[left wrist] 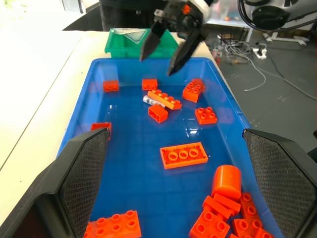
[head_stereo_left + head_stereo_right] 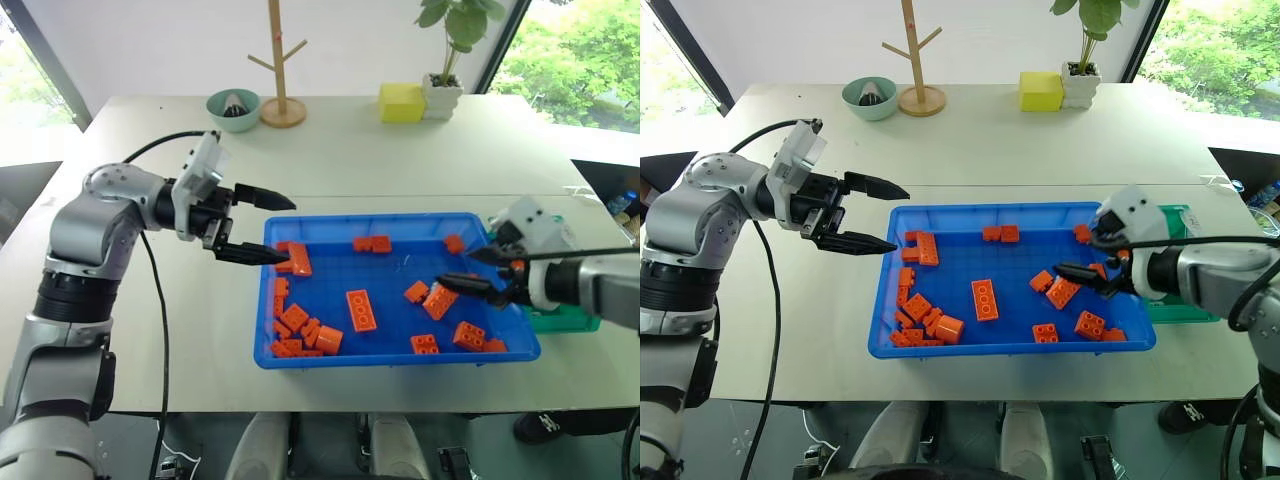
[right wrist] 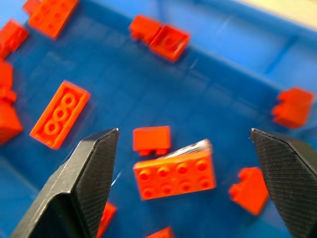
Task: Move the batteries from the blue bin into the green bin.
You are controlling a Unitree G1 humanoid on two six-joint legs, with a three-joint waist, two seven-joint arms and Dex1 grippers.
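The blue bin (image 2: 400, 357) lies in the middle of the table and holds several orange bricks (image 2: 361, 309). One battery (image 1: 150, 100), a thin silvery cylinder, lies on the bin floor near its right end, half hidden by an orange brick (image 3: 174, 173); its silvery end (image 3: 194, 147) peeks out behind that brick. My right gripper (image 2: 455, 267) hovers open over this spot, nothing between its fingers. The green bin (image 2: 565, 318) stands just past the blue bin's right end, behind my right hand. My left gripper (image 2: 290, 230) hangs open at the bin's left end, empty.
At the table's far side stand a pale teal bowl (image 2: 233, 108), a wooden branch stand (image 2: 282, 60), a yellow block (image 2: 401, 102) and a potted plant (image 2: 445, 60). A heap of bricks (image 2: 300, 335) fills the bin's near left corner.
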